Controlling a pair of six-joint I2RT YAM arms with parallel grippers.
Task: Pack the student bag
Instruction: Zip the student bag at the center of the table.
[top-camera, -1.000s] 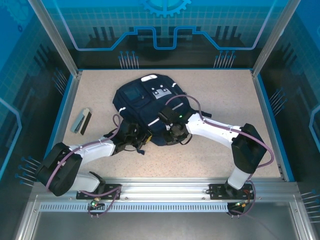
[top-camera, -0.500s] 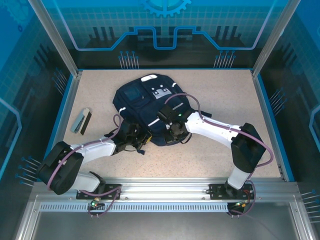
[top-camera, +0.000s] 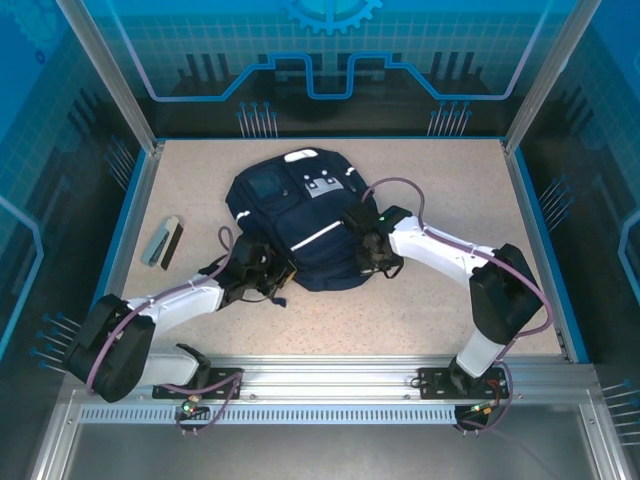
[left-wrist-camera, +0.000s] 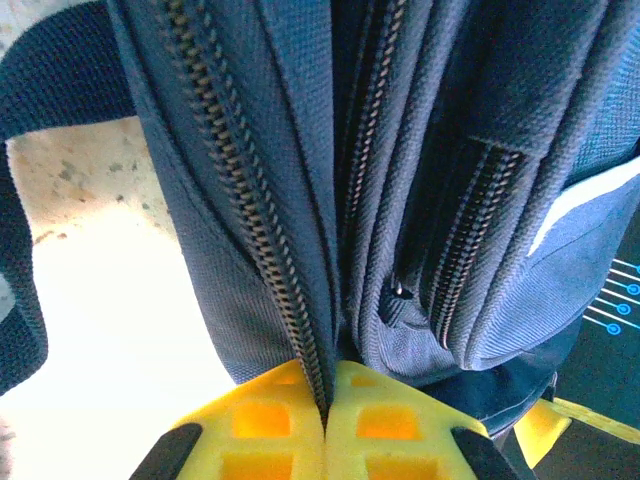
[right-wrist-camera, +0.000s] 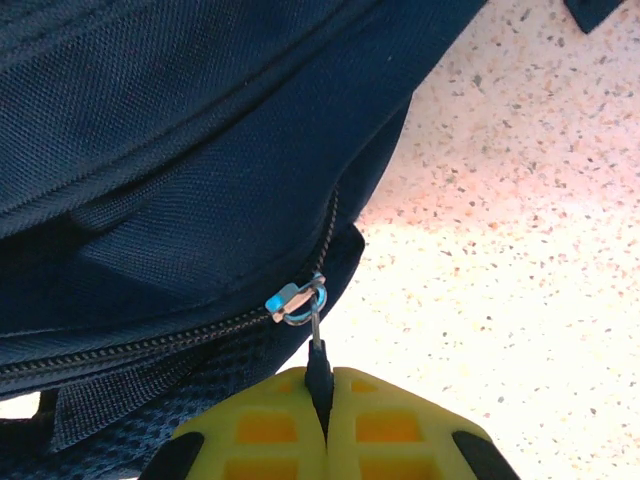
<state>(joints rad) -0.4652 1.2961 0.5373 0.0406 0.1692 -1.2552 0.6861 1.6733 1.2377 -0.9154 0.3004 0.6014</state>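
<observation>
- Top external view: the student bag (top-camera: 295, 225) is shown lying flat on the speckled table (top-camera: 450, 190), at mid-table and somewhat left of centre. Its white patches are turned toward the far edge, and a thin white stripe crosses its front.
- Left wrist view: the left gripper (left-wrist-camera: 326, 425) is seen with its yellow pads pressed together on a fold of bag fabric beside a closed zip line, at the bag's near-left edge.
- Right wrist view: the right gripper (right-wrist-camera: 322, 415) is clamped on the dark zipper pull (right-wrist-camera: 318, 365), which hangs from a metal slider (right-wrist-camera: 296, 299) at the bag's near-right corner.
- Top external view: both arms are bent inward, each gripper touching the bag's near edge.
- Two slim objects (top-camera: 163, 242), one grey and one dark, are laid side by side near the left table edge, well apart from the bag.
</observation>
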